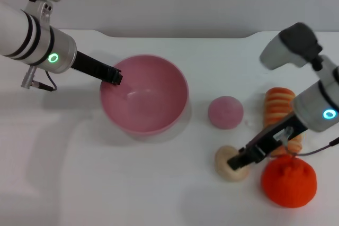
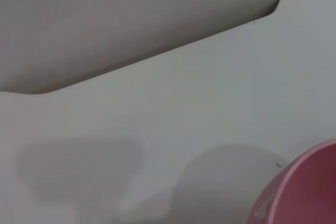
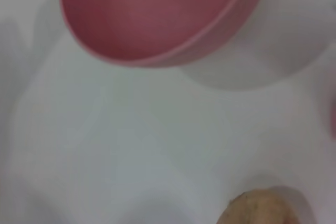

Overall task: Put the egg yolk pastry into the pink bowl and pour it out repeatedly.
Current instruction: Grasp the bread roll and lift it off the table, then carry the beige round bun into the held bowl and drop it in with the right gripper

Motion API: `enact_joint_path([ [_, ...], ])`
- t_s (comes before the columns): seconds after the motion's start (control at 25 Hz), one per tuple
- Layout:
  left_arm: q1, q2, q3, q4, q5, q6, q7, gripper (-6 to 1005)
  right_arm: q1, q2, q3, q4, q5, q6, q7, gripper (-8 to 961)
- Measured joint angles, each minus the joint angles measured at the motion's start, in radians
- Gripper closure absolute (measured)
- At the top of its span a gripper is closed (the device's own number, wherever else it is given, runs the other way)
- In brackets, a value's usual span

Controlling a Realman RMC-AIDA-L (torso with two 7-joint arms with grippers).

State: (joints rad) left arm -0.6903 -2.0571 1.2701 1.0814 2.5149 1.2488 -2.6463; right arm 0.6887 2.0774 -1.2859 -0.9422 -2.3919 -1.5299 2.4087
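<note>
From my head view, the orange knitted ball [image 1: 288, 180] lies nearest; beside it my right gripper [image 1: 237, 161] sits on the egg yolk pastry [image 1: 229, 163], fingers not yet closed on it, I judge. My left gripper [image 1: 114, 75] pinches the pink bowl [image 1: 144, 93] rim. Right wrist view: pastry [image 3: 260, 208] on the table (bowl well apart). Next: grip, lift, carry, drop in.

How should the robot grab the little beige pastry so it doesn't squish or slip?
Probably from straight above, closing across the middle of the egg yolk pastry. It is small, rounded and lies flat on the table, so its sides are the only real hold. The right pincer is already there; the left pincer is at the pink bowl.
</note>
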Motion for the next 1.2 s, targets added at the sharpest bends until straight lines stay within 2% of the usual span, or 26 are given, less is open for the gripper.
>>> enact_joint_path([
  [0.2,-0.001,0.000,0.003,-0.001,0.001,0.001,0.000,999,-0.007,-0.006,0.134,-0.030,0.038,-0.065,-0.067,612],
  [0.36,-0.004,-0.001,0.018,-0.005,-0.001,0.002,0.000,999,-0.013,-0.008,0.226,-0.146,0.097,-0.150,-0.089,645],
  [0.52,-0.010,-0.004,0.053,-0.008,-0.003,-0.001,-0.002,998,0.021,-0.009,0.252,-0.256,0.138,-0.206,-0.091,677],
  [0.76,-0.028,-0.009,0.112,-0.012,-0.042,-0.003,-0.009,998,0.086,-0.003,0.192,-0.291,0.172,-0.139,-0.108,747],
  [0.96,-0.034,-0.008,0.123,-0.008,-0.081,-0.007,-0.002,999,0.094,0.000,0.050,-0.273,0.178,-0.061,-0.132,784],
  [1.08,-0.037,-0.007,0.123,-0.006,-0.081,-0.007,-0.002,999,0.094,0.001,0.002,-0.272,0.174,-0.050,-0.131,805],
  [1.2,-0.037,-0.005,0.123,-0.006,-0.081,-0.008,-0.002,999,0.088,0.002,-0.010,-0.281,0.173,-0.055,-0.129,716],
])
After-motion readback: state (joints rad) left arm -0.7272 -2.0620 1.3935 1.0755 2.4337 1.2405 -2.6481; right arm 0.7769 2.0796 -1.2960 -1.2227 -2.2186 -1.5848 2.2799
